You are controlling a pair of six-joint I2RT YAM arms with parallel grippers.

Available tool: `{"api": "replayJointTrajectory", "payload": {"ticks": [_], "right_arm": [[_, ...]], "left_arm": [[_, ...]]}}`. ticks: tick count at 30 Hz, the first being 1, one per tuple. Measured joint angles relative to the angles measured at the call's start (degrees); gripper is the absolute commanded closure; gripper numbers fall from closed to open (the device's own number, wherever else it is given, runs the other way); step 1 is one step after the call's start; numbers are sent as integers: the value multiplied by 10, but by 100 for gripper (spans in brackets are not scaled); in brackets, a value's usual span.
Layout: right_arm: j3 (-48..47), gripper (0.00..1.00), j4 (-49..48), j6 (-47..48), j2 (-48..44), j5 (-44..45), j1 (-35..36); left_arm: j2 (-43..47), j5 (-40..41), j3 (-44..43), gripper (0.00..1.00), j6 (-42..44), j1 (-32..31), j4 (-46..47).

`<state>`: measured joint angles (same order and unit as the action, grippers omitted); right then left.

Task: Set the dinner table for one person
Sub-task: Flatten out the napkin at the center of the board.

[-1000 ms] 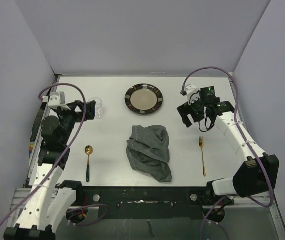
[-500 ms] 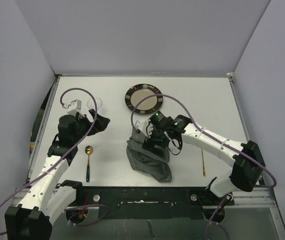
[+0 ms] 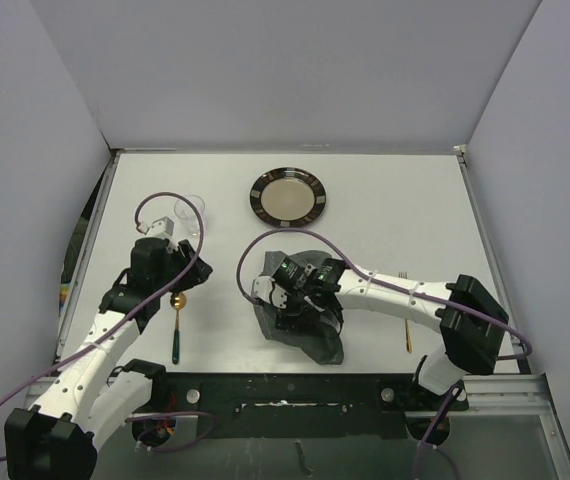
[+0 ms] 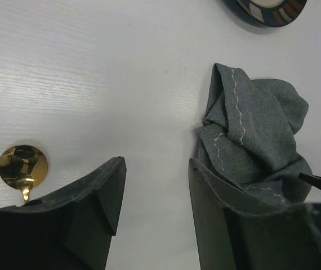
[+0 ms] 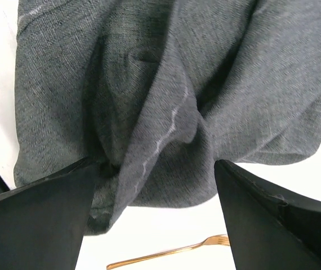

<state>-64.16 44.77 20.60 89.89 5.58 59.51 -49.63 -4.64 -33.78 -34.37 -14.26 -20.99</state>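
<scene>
**Item 1. Counter** (image 3: 415, 210): white, matte, carries every item below. Only the overhead view shows it whole.

**Item 2. Placemat** (image 3: 321, 343): dark grey cloth, crumpled in a heap in the middle of the counter's near half. My left wrist camera shows wavy lines of white stitching. Overhead they are too small to make out.

**Item 3. Plate** (image 3: 287, 195): round, dark patterned rim, pale centre. It lies beyond the placemat and apart from it. The left wrist view catches only a sliver of rim at its top edge.

**Item 4. Glass** (image 3: 191, 212): clear, left of the plate. Seen from overhead only.

**Item 5. Spoon** (image 3: 176, 325): gold bowl, dark handle, left of the placemat. The left wrist view shows the bowl alone, just beside my finger.

**Item 6. Fork** (image 3: 406, 335): gold, right of the placemat. Overhead, my right arm crosses it. The right wrist view shows its tined end on bare counter past the cloth's edge.

**Item 7. Left pincer** (image 4: 156, 164): partly open, holding nothing, with bare counter between its fingers. It sits between the spoon bowl and the placemat.

**Item 8. Right pincer** (image 5: 155, 166): spread wide over the placemat heap. A bunched fold lies between the fingers, not pinched. Overhead, my wrist hides the fingers.
</scene>
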Motion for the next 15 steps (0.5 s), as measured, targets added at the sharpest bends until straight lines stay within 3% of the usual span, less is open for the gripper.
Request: {"api": "replayJointTrajectory", "payload": {"ticks": [1,4,5,7,8,10,12,13,15], "right_arm": [[3,18,-6,0,5,3,4],[7,38,-21,3,27,7,11],[8,49,-25,5,35,8,14],[7,92,-29,6,44,11,16],[7,100,-30,10,47,14,17],[7,100,-31,10,49,23,17],[0,100,-25,14,49,35,17],[-7,100,-21,18,49,41,17],[-28,100,-7,27,46,55,17]], "left_arm": [[1,2,0,51,0,0,-4],[5,11,0,50,0,0,-16],[7,14,0,50,0,0,-20],[8,16,0,50,0,0,-29],[9,16,0,51,0,0,-31],[9,16,0,63,0,-1,-33],[9,14,0,92,-1,-4,-32],[10,12,1,100,-2,-7,-30],[11,3,5,100,-1,-11,-19]]}}
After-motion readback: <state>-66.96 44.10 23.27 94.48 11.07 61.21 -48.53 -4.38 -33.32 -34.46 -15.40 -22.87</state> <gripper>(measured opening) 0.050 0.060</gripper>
